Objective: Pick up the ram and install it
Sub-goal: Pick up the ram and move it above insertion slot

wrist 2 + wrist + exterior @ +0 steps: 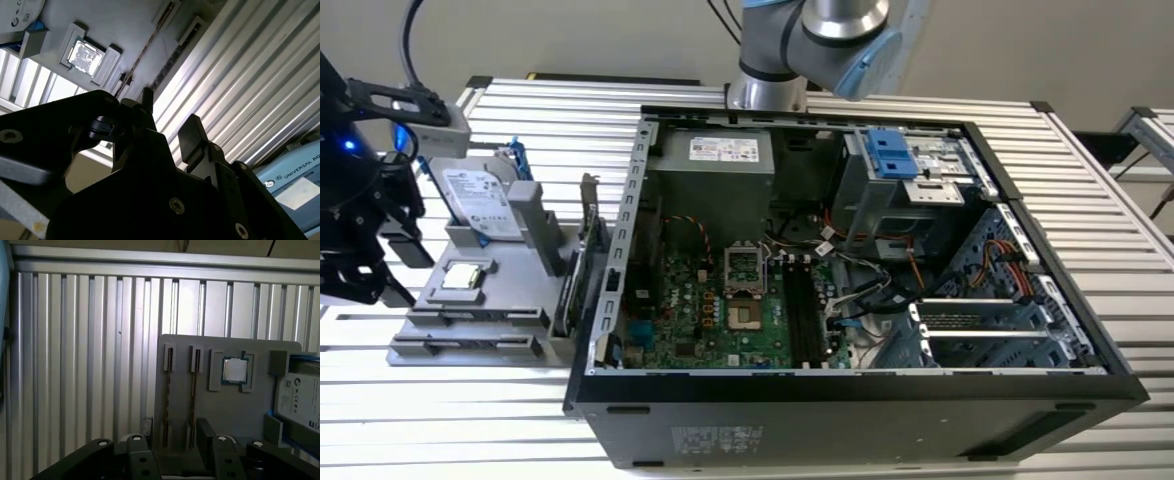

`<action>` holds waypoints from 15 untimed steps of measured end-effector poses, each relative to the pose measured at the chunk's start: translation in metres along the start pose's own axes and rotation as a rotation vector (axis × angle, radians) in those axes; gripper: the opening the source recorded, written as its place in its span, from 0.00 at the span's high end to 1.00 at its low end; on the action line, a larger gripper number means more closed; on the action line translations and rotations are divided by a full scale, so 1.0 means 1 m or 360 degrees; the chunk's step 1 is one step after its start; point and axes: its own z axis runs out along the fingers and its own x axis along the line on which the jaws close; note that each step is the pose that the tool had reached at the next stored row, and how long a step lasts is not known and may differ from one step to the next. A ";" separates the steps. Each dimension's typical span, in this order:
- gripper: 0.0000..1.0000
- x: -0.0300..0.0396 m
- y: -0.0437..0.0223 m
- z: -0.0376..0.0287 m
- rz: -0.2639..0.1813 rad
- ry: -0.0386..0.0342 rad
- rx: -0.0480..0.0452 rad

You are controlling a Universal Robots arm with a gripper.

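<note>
First wrist view | fingers [205, 432] apart, empty | ram [169, 390] edge-up in grey holder [250, 410] slot, 2nd stick [194, 385] beside it | long axis runs out btwn fingers, square to closing dir | gripper [175, 428] looks clear of it

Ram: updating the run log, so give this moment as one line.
hand: open, empty | ram: standing in gray holder, ungripped | hand position: near holder | install: not done

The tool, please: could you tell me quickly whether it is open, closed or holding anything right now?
Tool: open, with its fingers apart and nothing held between them.
</note>
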 end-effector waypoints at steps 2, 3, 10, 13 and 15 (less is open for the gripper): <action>0.00 0.0000 0.0000 0.0010 0.0000 0.0000 -0.0001; 0.00 0.0000 0.0000 0.0016 0.0000 0.0000 -0.0002; 0.00 0.0001 0.0000 0.0053 0.0000 0.0000 -0.0005; 0.00 0.0001 0.0000 0.0070 0.0000 0.0000 -0.0006; 0.00 0.0001 0.0000 0.0081 0.0000 0.0000 -0.0007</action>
